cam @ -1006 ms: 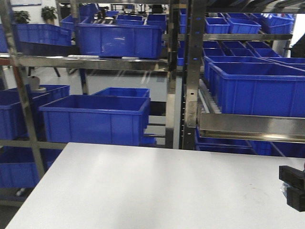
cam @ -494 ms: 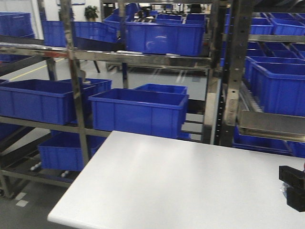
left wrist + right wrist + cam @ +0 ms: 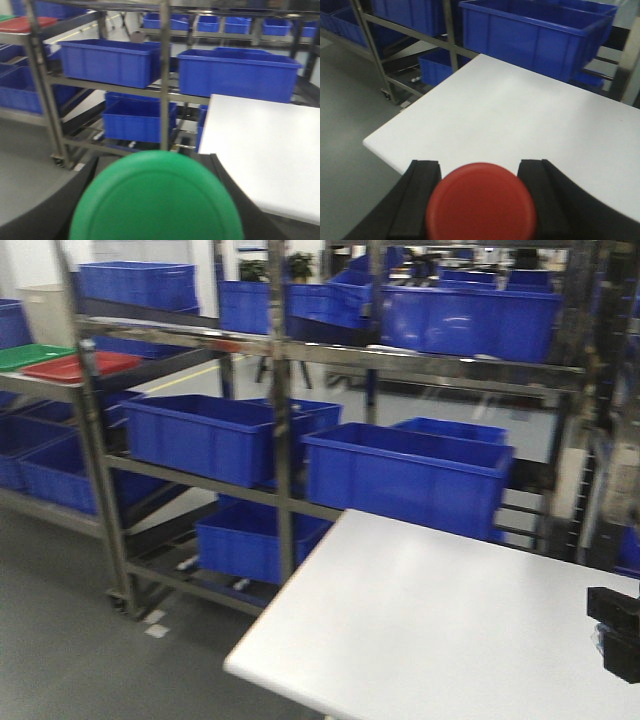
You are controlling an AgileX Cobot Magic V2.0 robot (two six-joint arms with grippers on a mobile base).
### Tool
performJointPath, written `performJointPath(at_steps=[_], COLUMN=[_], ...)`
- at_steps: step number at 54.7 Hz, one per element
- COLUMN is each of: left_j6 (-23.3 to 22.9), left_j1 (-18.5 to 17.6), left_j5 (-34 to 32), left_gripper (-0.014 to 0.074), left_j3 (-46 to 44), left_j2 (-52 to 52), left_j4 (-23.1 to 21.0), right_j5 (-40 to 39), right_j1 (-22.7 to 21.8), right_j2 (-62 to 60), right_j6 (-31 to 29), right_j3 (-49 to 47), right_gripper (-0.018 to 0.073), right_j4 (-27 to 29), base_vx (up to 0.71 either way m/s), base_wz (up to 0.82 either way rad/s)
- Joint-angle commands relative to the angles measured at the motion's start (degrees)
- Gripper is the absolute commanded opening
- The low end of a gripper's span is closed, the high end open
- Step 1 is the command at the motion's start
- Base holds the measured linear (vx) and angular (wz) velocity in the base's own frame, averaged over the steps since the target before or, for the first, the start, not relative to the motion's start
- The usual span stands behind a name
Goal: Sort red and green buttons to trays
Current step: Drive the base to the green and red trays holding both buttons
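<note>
Left hand [image 3: 154, 165]: holds the green button [image 3: 156, 200]. Its round cap fills the bottom of the left wrist view, with a dark finger on each side.
Right hand [image 3: 477, 165]: holds the red button [image 3: 481, 200], cap up between two dark fingers, above the near corner of the white table [image 3: 520, 115].
Button bodies: hidden under the caps in both wrist views, so I cannot tell how the fingers bear on them.
Trays: the green tray [image 3: 30, 354] and red tray [image 3: 72, 367] lie side by side on an upper shelf of the rack [image 3: 95, 470], far left in the front view and well apart from the table. I cannot tell whether they touch.
Surroundings: blue crates [image 3: 405, 475] fill the rack's other shelves, and grey floor [image 3: 90, 640] lies between me and the trays.
Step in hand: I judge this to be the carry, with both buttons gripped and neither yet placed.
Doing it well: I hold both grips firm and the arms level while travelling, then bring the rig square to the tray shelf, clear of the rack's uprights.
Matching: green goes left and red goes right, so the arms need not cross.
Release: I place one button at a time, lowering it until its body rests on the tray floor before I open the fingers.
Risk: the caps block the wrist views, so I align by the front view. A top-heavy button may tip or slide on the glossy tray.
</note>
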Motion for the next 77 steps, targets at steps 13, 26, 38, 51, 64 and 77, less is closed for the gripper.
performJointPath(at_steps=[13, 26, 38, 51, 64, 77], left_j6=[-0.4, -0.4, -0.4, -0.4, -0.4, -0.4], left_j1=[-0.4, -0.4, -0.4, -0.4, -0.4, -0.4], left_j5=[-4.6, -4.6, -4.6, -4.6, -4.6, -4.6], left_gripper=[-0.0003, -0.0003, -0.0003, -0.0003, -0.0003, -0.0003], left_j3=[-1.7, -1.7, -1.7, -1.7, -1.7, -1.7], left_j2=[0.1, 0.1, 0.1, 0.1, 0.1, 0.1], left_j4=[-0.6, -0.6, -0.6, -0.6, -0.6, -0.6], right_j5=[-4.9, -4.9, -4.9, -4.9, -4.9, -4.9], right_j1=[-0.2, -0.2, -0.2, -0.2, -0.2, -0.2], right_j2=[-0.5, -0.5, -0.5, -0.5, -0.5, -0.5], right_j6=[-0.2, -0.2, -0.2, -0.2, -0.2, -0.2], right_j3=[-1.8, -1.8, -1.8, -1.8, -1.8, -1.8], right_gripper=[-0.0009, -0.0009, -0.0009, -0.0009, -0.0009, -0.0009], right_j4=[-0.7, -0.7, -0.7, -0.7, -0.7, -0.6], base_vx=[0.04, 0.11, 0.16, 0.20, 0.23, 0.28], base_wz=[0.67, 0.64, 0.53, 0.50, 0.45, 0.36])
